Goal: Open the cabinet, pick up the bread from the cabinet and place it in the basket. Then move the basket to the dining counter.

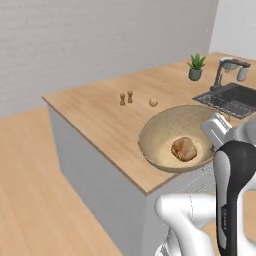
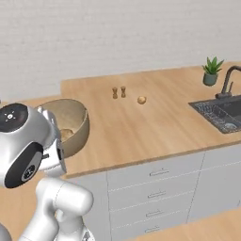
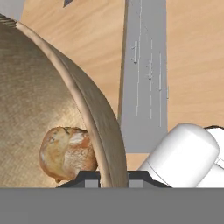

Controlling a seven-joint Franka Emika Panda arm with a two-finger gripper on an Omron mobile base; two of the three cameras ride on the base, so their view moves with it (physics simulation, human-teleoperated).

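The tan woven basket (image 1: 165, 135) hangs tilted over the near left corner of the dining counter (image 1: 100, 120), and I cannot tell whether it touches the wood. The golden-brown bread (image 1: 184, 149) lies inside it. My gripper (image 1: 216, 131) is shut on the basket's right rim. In the hand view the gripper (image 3: 111, 177) straddles the rim (image 3: 87, 100), with the bread (image 3: 65, 153) just left of it. From the right base view the basket (image 2: 75, 122) and the bread (image 2: 67, 134) sit at the counter's (image 2: 155, 127) left end, behind my arm. The cabinet under the counter is in view.
Two small shakers (image 1: 126, 98) and a small pale ball (image 1: 153, 102) stand mid-counter. A sink (image 1: 230, 99) with a faucet (image 1: 225, 67) and a potted plant (image 1: 196, 67) are at the far right. Grey drawer fronts (image 2: 160, 188) face me. Wood floor lies to the left.
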